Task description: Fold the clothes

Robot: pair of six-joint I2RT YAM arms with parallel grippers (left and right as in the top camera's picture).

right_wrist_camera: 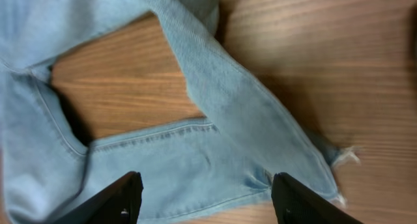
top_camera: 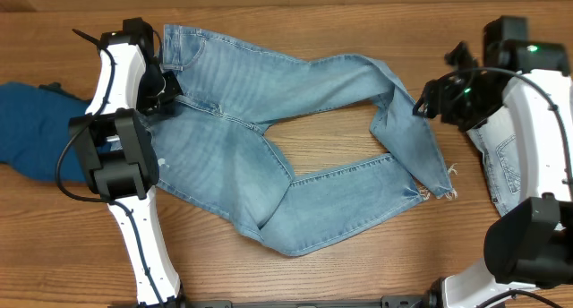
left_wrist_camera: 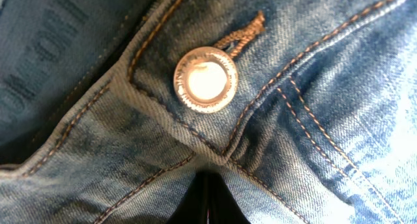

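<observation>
A pair of light blue jeans lies spread on the wooden table, waistband at the upper left and both legs running right, with frayed hems. My left gripper is at the waistband. In the left wrist view its fingers are pressed together with denim bunched around them, just below the metal button. My right gripper hovers over the leg ends. In the right wrist view its fingers are wide open and empty above the lower leg.
A dark blue garment lies at the left edge of the table. Another light denim piece lies at the right under my right arm. Bare wood shows between the two legs.
</observation>
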